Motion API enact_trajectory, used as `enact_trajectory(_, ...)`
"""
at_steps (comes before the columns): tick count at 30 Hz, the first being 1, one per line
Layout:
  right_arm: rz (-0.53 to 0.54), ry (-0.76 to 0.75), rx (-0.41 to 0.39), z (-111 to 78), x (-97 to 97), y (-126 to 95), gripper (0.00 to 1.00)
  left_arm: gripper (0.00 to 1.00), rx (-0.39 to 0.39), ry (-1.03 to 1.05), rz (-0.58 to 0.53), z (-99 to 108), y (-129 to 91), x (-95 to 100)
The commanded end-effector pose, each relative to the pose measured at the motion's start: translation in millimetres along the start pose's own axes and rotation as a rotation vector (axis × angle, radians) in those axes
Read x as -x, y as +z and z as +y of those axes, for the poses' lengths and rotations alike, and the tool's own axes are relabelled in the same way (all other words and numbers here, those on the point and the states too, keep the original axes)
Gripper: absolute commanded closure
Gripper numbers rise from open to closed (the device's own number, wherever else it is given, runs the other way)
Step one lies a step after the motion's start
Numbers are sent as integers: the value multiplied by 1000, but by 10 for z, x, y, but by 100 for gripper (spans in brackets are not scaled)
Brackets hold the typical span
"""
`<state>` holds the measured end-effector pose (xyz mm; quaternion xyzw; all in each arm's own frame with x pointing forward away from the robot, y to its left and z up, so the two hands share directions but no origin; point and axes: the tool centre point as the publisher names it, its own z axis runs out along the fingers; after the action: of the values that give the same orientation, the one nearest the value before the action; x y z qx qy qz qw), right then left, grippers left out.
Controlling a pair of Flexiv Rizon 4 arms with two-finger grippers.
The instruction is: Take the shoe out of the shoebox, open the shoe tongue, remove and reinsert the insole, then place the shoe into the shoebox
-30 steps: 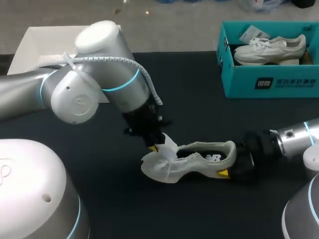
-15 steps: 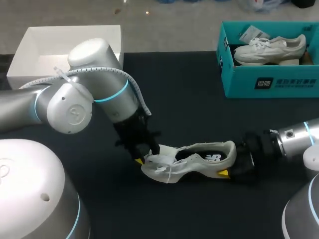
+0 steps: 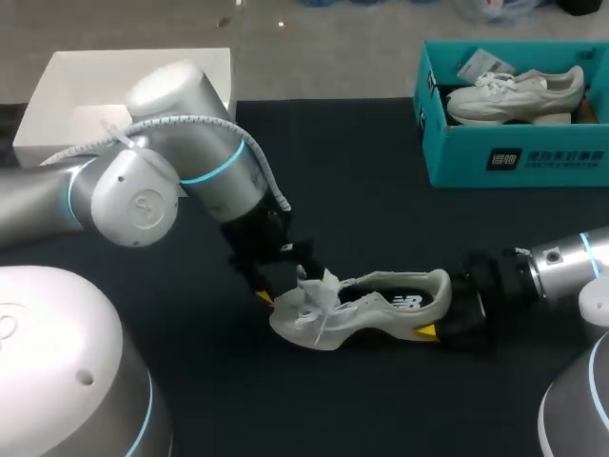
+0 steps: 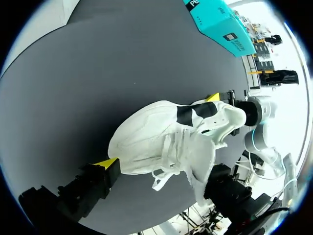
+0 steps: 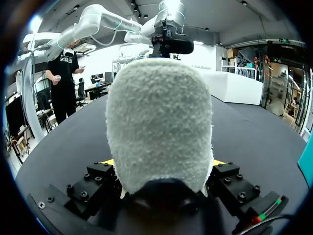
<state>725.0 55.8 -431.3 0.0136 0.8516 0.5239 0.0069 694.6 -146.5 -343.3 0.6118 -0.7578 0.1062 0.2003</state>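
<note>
A white shoe [image 3: 381, 307] sits upright on the black table, toe toward my left arm. My right gripper [image 3: 447, 319] is shut on its heel; in the right wrist view the fuzzy heel [image 5: 159, 122] fills the gap between both fingers of that gripper [image 5: 161, 164]. At the toe end, my left gripper [image 3: 285, 276] stands open, fingers wide on either side of the forefoot. In the left wrist view the shoe [image 4: 161, 137] lies between the fingers of that gripper [image 4: 164, 176], with the tongue [image 4: 203, 161] and laces hanging loose. The teal shoebox [image 3: 533, 157] stands at the back right.
A second white shoe [image 3: 514, 95] lies inside the teal shoebox. An open white box [image 3: 95, 86] sits at the back left, behind my left arm. Black tabletop stretches between the shoe and the shoebox.
My left gripper held the tongue pinched a second ago, drew it toward the toe, then opened and let it go. The right gripper and the heel have stayed put.
</note>
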Motion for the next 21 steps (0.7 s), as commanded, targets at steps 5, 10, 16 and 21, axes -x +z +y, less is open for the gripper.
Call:
enact_trajectory(5,-3,0,-3,-39,-21,4,100,0,157,1011,-60,253,-456,-211)
enact_trajectory(10,-3,0,-3,-39,-21,4,100,0,234,1350,-62,301,-674,-339)
enact_trajectory(16,-3,0,-3,-39,-21,4,100,0,308,1527,-81,252,-798,-473)
enact_trajectory(21,-3,0,-3,-39,-21,4,100,0,314,1551,-211,254,-830,-697)
